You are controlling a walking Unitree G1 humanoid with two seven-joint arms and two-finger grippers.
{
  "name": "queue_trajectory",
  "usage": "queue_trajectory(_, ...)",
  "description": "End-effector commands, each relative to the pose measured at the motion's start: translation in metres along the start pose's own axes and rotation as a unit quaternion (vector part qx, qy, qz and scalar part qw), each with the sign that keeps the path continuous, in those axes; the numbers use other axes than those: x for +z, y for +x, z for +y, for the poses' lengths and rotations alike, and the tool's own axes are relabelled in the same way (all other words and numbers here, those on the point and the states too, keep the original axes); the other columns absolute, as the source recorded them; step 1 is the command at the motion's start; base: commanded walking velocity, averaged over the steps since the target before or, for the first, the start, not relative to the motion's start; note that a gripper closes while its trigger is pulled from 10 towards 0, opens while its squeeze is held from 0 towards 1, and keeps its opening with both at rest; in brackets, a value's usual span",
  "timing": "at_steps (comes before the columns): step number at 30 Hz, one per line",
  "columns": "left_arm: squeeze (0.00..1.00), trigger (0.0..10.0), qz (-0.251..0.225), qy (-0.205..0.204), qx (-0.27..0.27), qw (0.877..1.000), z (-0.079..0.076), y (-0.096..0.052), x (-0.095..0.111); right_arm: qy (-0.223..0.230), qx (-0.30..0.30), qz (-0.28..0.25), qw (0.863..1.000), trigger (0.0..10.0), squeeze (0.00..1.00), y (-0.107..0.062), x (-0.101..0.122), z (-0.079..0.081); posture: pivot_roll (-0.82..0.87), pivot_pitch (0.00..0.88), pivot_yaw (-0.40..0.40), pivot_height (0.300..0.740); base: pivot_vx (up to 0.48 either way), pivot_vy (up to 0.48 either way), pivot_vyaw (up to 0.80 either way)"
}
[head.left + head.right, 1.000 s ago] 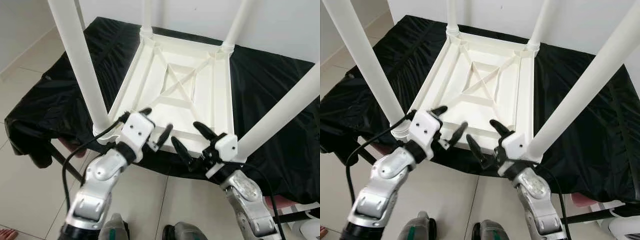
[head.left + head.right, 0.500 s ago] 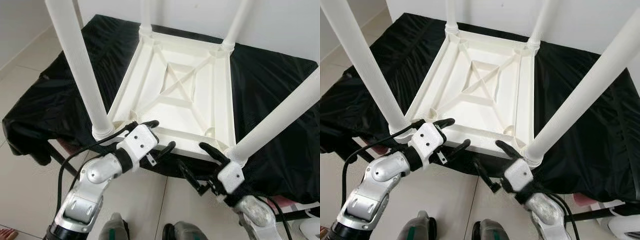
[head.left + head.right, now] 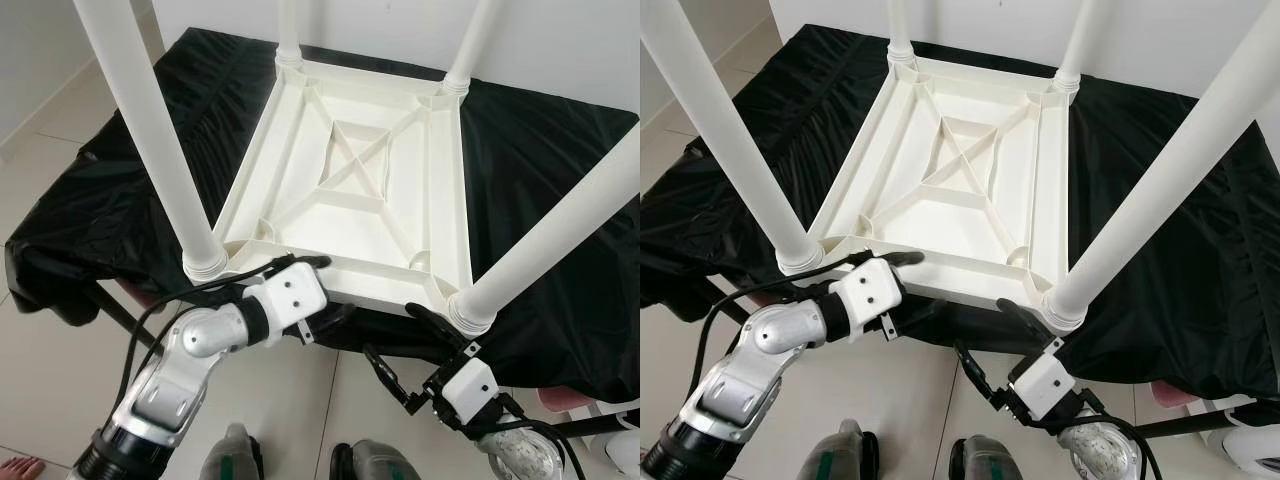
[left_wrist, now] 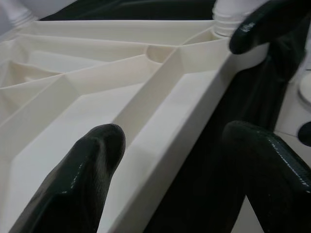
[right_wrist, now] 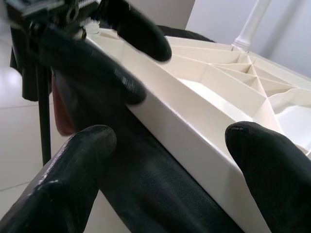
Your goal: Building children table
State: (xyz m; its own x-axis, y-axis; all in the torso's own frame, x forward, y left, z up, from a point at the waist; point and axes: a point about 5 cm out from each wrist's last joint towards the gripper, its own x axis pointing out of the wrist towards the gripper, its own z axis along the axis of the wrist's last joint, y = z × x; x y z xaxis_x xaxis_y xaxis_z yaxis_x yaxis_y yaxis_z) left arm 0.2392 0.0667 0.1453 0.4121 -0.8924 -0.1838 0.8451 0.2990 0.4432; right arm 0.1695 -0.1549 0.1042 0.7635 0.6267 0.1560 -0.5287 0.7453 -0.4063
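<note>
Pale floor tiles point(image 3: 60, 130) and a white wall surround a black cloth point(image 3: 540, 170) draped over a low support. On the cloth lies the white children's table point(image 3: 350, 190), upside down, ribbed underside up, four legs rising; all four are cut off by the edges of the head views.

Left gripper point(image 3: 318, 292): at the table's near rim point(image 3: 950, 275), just inward of the near-left leg point(image 3: 150, 130). Fingers spread wide and straddling the rim, one above the frame, the other below against the cloth. Left wrist view shows what the head views do not: the upper finger point(image 4: 73, 179) over the ribbed inside and the lower finger point(image 4: 272, 179) outside, rim passing between them. Whether they actually press the rim cannot be told; nothing is clamped.

Right gripper point(image 3: 405, 350): below and just short of the near rim, beside the near-right leg point(image 3: 545, 240). Fingers wide open, holding nothing. Right wrist view shows its two fingertips point(image 5: 73, 179) either side of the rim edge, with the left gripper's fingers across the rim beyond.

Right forearm is cut off at the bottom of the frame.
</note>
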Motion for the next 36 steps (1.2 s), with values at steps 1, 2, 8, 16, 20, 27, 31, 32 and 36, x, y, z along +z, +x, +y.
queue_trajectory(1,0.0,10.0,0.001,0.006,-0.017,1.0,-0.003,0.003,0.0,-0.004,-0.001,0.002,1.0,10.0,0.0,-0.003,0.0,0.001,-0.02,0.121,0.019,0.74,0.0,0.0,0.0)
queue_trajectory(2,0.0,10.0,0.001,0.006,-0.017,1.0,-0.003,0.003,0.0,-0.004,-0.001,0.002,1.0,10.0,0.0,-0.003,0.0,0.001,-0.02,0.121,0.019,0.74,0.0,0.0,0.0)
queue_trajectory(8,0.0,10.0,-0.013,0.019,-0.062,0.998,-0.005,0.018,0.005,0.003,-0.02,0.005,1.0,10.0,0.0,-0.009,0.001,0.004,-0.04,0.132,0.04,0.74,0.0,0.0,0.0)
queue_trajectory(16,0.0,10.0,-0.006,0.037,-0.111,0.993,-0.008,0.037,0.004,0.019,-0.043,0.016,0.999,10.0,0.0,-0.019,0.0,0.01,-0.08,0.148,0.074,0.74,0.0,0.0,0.0)
queue_trajectory(20,0.0,10.0,0.028,0.04,-0.108,0.993,-0.001,0.044,-0.003,0.026,-0.052,0.022,0.998,10.0,0.0,-0.024,0.002,0.013,-0.09,0.156,0.087,0.74,0.0,0.0,0.0)
queue_trajectory(27,0.0,10.0,0.081,0.038,-0.103,0.991,0.013,0.05,-0.014,0.027,-0.06,0.024,0.998,10.0,0.0,-0.026,0.011,0.016,-0.1,0.162,0.097,0.74,0.0,0.0,0.0)
queue_trajectory(31,0.0,10.0,0.095,0.032,-0.097,0.99,0.023,0.052,-0.015,0.026,-0.067,0.023,0.997,10.0,0.0,-0.024,0.015,0.015,-0.11,0.164,0.103,0.74,0.0,0.0,0.0)
queue_trajectory(32,0.0,10.0,0.103,0.028,-0.092,0.99,0.029,0.052,-0.016,0.024,-0.068,0.023,0.997,10.0,0.0,-0.023,0.018,0.015,-0.11,0.165,0.106,0.74,0.0,0.0,0.0)
queue_trajectory(36,0.0,2.0,0.109,0.013,-0.089,0.99,0.043,0.051,-0.014,0.02,-0.07,0.018,0.997,10.0,0.0,-0.016,0.029,0.013,-0.11,0.162,0.11,0.74,0.0,0.0,0.0)
